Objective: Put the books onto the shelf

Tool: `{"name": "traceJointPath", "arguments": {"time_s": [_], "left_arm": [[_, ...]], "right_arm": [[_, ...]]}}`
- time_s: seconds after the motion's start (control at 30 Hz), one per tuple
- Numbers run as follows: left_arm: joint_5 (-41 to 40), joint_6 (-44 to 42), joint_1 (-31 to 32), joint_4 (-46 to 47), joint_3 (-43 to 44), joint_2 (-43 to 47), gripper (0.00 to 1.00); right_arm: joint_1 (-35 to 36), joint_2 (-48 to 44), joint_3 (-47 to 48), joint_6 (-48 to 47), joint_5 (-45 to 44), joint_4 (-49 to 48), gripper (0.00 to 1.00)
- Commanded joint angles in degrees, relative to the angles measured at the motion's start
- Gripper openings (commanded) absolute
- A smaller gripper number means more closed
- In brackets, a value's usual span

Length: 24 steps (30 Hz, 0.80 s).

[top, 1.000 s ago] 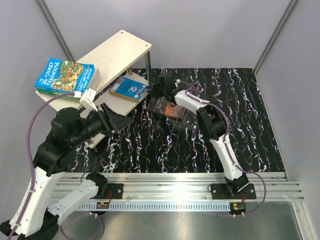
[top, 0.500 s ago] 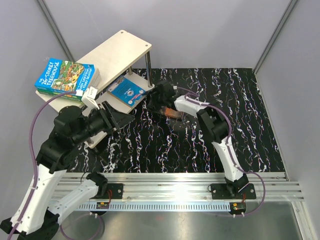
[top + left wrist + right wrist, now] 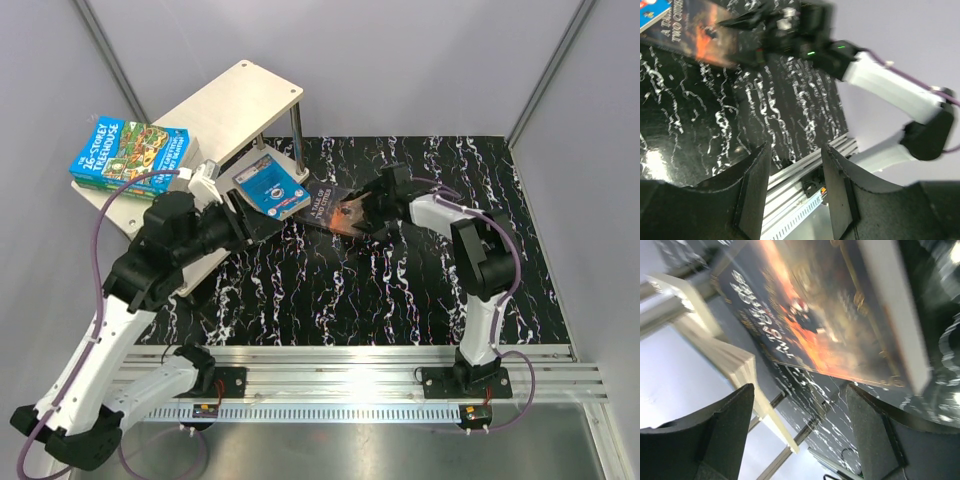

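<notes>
A dark brown-black book (image 3: 330, 208) lies on the black marbled table, right of the shelf (image 3: 230, 105). A blue book (image 3: 268, 187) rests on the shelf's lower board. A stack of green and blue Treehouse books (image 3: 130, 152) sits on the left end of the top board. My right gripper (image 3: 372, 207) stands open at the dark book's right edge. In the right wrist view the dark book (image 3: 830, 315) fills the frame just beyond that open gripper (image 3: 800, 430), with nothing between the fingers. My left gripper (image 3: 248, 222) hovers by the lower board, open and empty (image 3: 792, 190).
In the left wrist view the dark book (image 3: 695, 30) and the right arm (image 3: 880, 75) lie ahead across the table. A metal rail (image 3: 350, 365) runs along the near edge. Grey walls close in the back and sides. The shelf's pale board edge (image 3: 735, 365) is close on the right wrist's left.
My right gripper has opened and drawn back to the right, from the blue book to the dark book. The blue book has turned a little on the lower board. My left arm moved only a little by the shelf.
</notes>
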<state>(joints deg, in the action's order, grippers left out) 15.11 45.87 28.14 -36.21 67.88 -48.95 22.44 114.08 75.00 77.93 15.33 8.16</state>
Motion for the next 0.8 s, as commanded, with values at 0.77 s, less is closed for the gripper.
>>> {"name": "traceJointPath", "arguments": {"time_s": [0.77], "left_arm": [[-14.8,-17.8,3.4,2.2,12.8,-46.5,0.45]], "right_arm": [[-9.5,-10.0,-3.1,-21.5,5.8,15.2,0.78]]}}
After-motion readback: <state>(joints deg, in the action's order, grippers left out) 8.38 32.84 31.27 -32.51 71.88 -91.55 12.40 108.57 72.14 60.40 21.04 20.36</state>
